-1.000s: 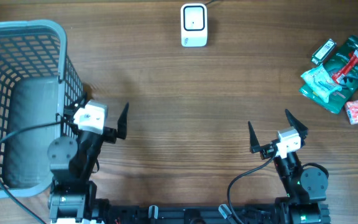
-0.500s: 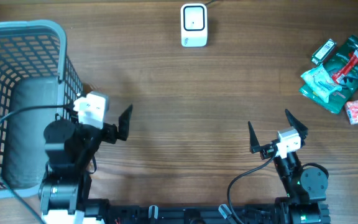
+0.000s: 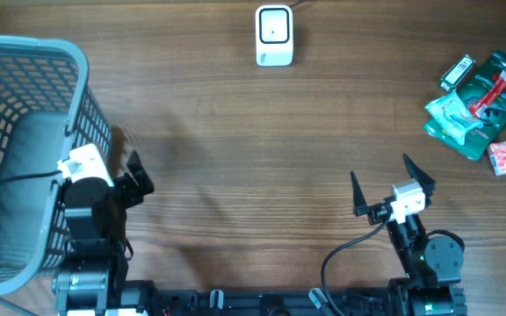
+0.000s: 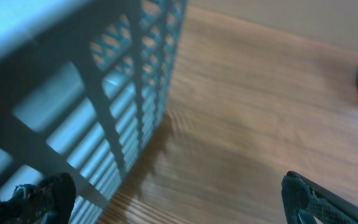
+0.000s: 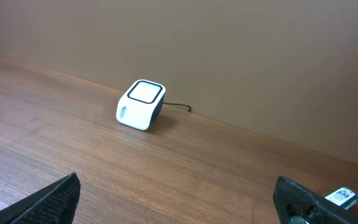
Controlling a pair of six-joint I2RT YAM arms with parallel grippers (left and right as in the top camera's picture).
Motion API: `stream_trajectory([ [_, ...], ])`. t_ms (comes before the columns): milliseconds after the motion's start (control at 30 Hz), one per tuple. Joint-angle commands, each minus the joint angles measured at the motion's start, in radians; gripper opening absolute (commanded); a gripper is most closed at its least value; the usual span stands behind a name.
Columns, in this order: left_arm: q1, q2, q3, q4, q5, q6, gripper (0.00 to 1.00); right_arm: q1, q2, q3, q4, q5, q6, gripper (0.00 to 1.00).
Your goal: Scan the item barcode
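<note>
A brown wooden table (image 3: 253, 132) fills my overhead view, with a plain tan wall behind it in the right wrist camera. A grey-blue plastic basket (image 3: 79, 66) takes up the far left of the table and sits tilted in the frame.

My left gripper (image 4: 173, 183) is right against the basket's near wall. In the left wrist camera the latticed side fills the left half of the picture. One finger (image 4: 39, 198) shows low beside that lattice, and the other is at the bottom right over bare wood. The jaws are spread wide and nothing is between them.

My right gripper (image 3: 379, 168) hangs over open table at the lower right. Its two dark fingers are splayed fully apart and hold nothing. It faces the white scanner (image 3: 274, 35), which stands at the far middle edge with its cord trailing off behind.

The goods to be scanned lie in a loose cluster at the right edge, well away from both grippers and from the scanner. A green pack (image 3: 490, 98) carries something red on its front. A mint pouch (image 3: 453, 112) overlaps its near corner, and a small box (image 3: 457, 72) lies just beside it on the far side. A red packet (image 3: 505, 156) sits nearest to me. I cannot make out any barcode from here.
</note>
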Motion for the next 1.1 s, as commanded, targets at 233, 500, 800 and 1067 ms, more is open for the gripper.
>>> stream_trajectory([
  [233,0.007,-0.053,0.001,0.276,0.444,0.235,1.00,0.004,-0.009,-0.001,0.003,0.011,-0.010,1.00],
  [500,0.007,-0.276,0.001,0.223,0.478,0.305,1.00,0.004,-0.009,-0.001,0.003,0.011,-0.010,1.00],
  [800,0.007,-0.333,-0.016,0.085,0.529,0.375,1.00,0.004,-0.009,-0.001,0.003,0.011,-0.010,1.00],
  [1067,0.008,-0.567,-0.013,0.058,0.552,0.378,1.00,0.004,-0.009,-0.001,0.003,0.011,-0.010,1.00],
])
